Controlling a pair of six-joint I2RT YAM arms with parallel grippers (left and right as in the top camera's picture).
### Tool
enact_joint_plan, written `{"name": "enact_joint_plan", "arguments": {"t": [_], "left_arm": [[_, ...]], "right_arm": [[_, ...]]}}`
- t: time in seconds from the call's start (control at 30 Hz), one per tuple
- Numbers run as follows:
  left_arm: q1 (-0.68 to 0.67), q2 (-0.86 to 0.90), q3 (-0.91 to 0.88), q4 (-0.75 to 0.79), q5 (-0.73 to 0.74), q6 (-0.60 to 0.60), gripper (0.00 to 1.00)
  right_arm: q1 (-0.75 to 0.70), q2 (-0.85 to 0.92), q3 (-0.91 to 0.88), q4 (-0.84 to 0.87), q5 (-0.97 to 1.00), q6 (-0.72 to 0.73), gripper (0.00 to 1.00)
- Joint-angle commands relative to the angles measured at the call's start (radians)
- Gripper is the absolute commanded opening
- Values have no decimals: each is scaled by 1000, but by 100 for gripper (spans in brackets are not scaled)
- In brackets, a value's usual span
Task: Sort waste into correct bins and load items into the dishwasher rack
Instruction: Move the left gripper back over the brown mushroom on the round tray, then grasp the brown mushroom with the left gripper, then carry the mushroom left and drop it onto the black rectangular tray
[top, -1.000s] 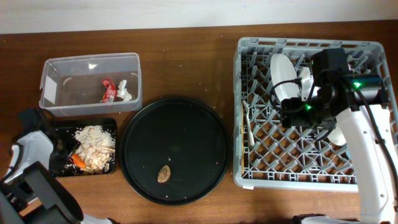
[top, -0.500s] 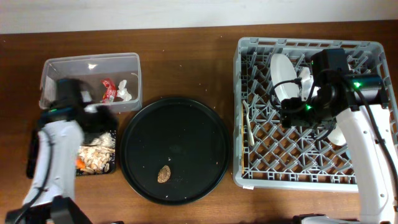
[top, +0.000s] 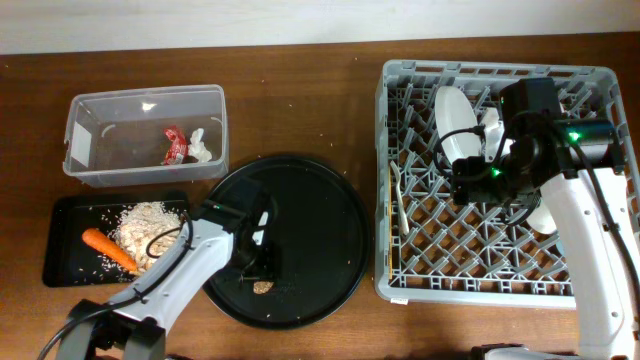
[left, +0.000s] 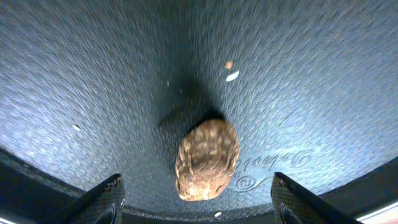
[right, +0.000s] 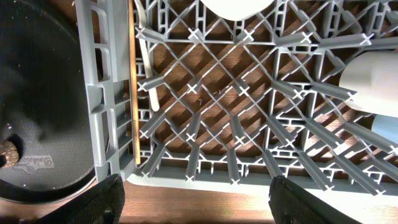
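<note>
Overhead, your left gripper (top: 262, 263) hangs over the round black tray (top: 325, 200), and its body partly hides the brown pit (top: 263, 287). In the left wrist view its fingers are spread, with the pit lying loose between them. In the right wrist view your right gripper (right: 196, 200) is spread and empty above the dishwasher rack (right: 99, 93), its fingers cut off at the frame edge.

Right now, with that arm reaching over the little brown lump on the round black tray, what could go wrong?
Two things, probably. The brown pit is rounded and lies loose on the round black tray; if the open left gripper closes off-centre, it could squirt out and roll. Afterwards, the shallow black tray holding the food scraps and carrot has a low wall, so a dropped pit might bounce out.
</note>
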Motion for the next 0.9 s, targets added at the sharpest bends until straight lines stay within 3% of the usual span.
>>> {"name": "enact_joint_plan", "arguments": {"t": [0.0, 0.23, 0.37, 0.43, 0.47, 0.53, 0.87], "left_arm": [[-10, 5, -40, 26, 10, -31, 74], [-11, 5, -104, 142, 11, -31, 62], [-11, 5, -132, 172, 11, -57, 61], [-11, 5, -132, 175, 11, -57, 56], [-11, 5, -132, 177, 11, -58, 44], [-11, 5, -132, 177, 11, -58, 31], [8, 5, -42, 94, 5, -52, 9]], "right_arm": [[-7, -5, 8, 0, 10, 0, 78], [-7, -5, 8, -2, 10, 0, 78], [-7, -5, 9, -5, 10, 0, 78], [-7, -5, 8, -4, 10, 0, 78], [-7, -5, 9, -4, 10, 0, 77], [-7, -5, 8, -5, 10, 0, 77], [-7, -5, 9, -9, 10, 0, 77]]}}
